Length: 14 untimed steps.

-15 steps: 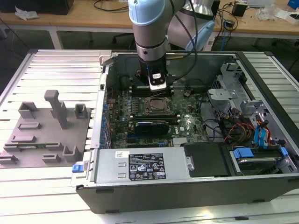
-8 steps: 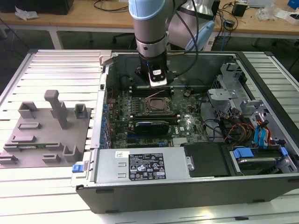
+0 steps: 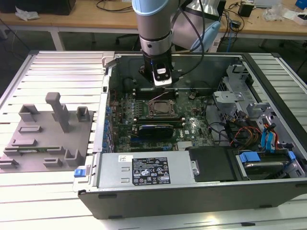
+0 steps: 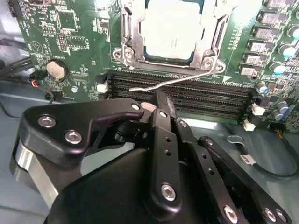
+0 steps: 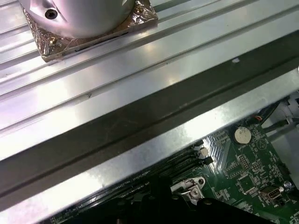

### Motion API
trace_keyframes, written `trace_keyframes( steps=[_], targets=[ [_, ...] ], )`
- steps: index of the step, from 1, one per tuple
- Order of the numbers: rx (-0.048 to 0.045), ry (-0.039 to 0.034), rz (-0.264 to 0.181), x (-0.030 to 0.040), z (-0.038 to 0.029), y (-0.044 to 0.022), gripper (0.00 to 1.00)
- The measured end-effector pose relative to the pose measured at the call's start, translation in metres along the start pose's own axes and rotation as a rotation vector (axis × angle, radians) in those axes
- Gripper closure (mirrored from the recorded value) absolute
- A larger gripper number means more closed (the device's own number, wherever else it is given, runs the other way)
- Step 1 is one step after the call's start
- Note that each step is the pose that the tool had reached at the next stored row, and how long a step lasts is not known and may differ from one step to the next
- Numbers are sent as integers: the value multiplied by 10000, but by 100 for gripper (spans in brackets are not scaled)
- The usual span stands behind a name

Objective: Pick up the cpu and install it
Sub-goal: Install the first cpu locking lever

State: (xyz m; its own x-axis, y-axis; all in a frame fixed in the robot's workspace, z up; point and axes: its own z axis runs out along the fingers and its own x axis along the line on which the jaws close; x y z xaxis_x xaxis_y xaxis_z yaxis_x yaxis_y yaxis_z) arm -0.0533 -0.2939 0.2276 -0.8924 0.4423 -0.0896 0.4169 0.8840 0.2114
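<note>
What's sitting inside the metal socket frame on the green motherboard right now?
In the second wrist view, the silvery-grey square cpu lies flat inside the metal socket frame. The chip covers whatever is beneath it, so the socket's contacts cannot be seen.

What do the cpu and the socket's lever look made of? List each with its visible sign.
The cpu: a metal lid, it seems, matte pale silver, with a soft, even sheen. The lever: likely bare steel wire, thin and bent, with bright glints along its length.

One cpu (image 4: 170, 28), one motherboard (image 4: 70, 51), one grey fixture (image 3: 48, 143)
</note>
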Motion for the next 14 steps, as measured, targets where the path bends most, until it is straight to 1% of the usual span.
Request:
trace_keyframes(
  steps=[2, 7, 8, 10, 14],
  targets=[
    [-1, 0, 1, -5, -5, -38, 89],
    [-2, -1, 1, -4, 4, -41, 89],
    [-1, 0, 1, -3, 15, -43, 89],
    [0, 0, 2, 2, 73, -58, 89],
    [2, 7, 2, -5, 107, -62, 89]
  ],
)
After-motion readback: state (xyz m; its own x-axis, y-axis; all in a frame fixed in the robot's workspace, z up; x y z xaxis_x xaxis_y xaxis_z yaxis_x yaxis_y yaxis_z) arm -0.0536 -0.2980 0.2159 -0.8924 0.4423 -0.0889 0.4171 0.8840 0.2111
